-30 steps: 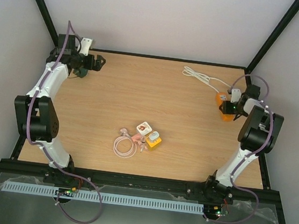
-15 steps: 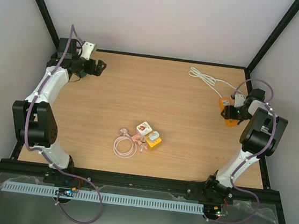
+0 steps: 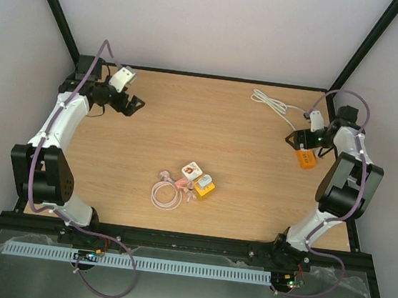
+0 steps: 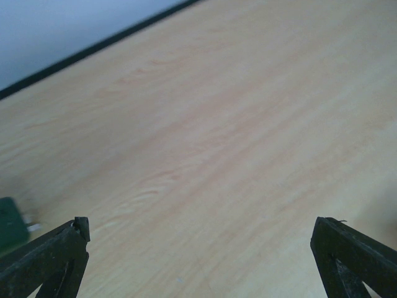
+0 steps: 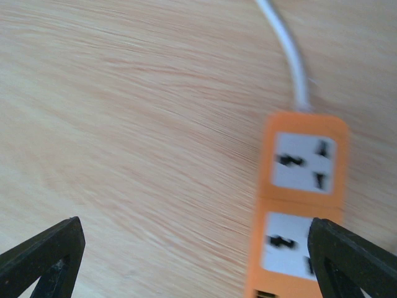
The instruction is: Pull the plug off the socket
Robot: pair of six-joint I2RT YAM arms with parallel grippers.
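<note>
Orange power strip (image 5: 302, 198): flat on the table (image 5: 124, 93), visible sockets (image 5: 303, 162) vacant. Your right gripper (image 5: 193, 226) hangs over it, spread wide and empty. Your left gripper (image 4: 201, 226), equally wide, sits well apart, likely keeping clear.

The counter (image 3: 223, 123) is recorded as pale wood with a fine brown grain. The socket strip (image 5: 301, 205) is noted as orange, with white faces and black slots; its cord (image 5: 288, 56) is white. The left tool (image 4: 200, 225) and right tool (image 5: 193, 225) are seen as black. At mid-counter, a pink coiled cable (image 3: 165, 194), a white block (image 3: 192, 170) marked with red and a yellow block (image 3: 205, 186) are observed.
</note>
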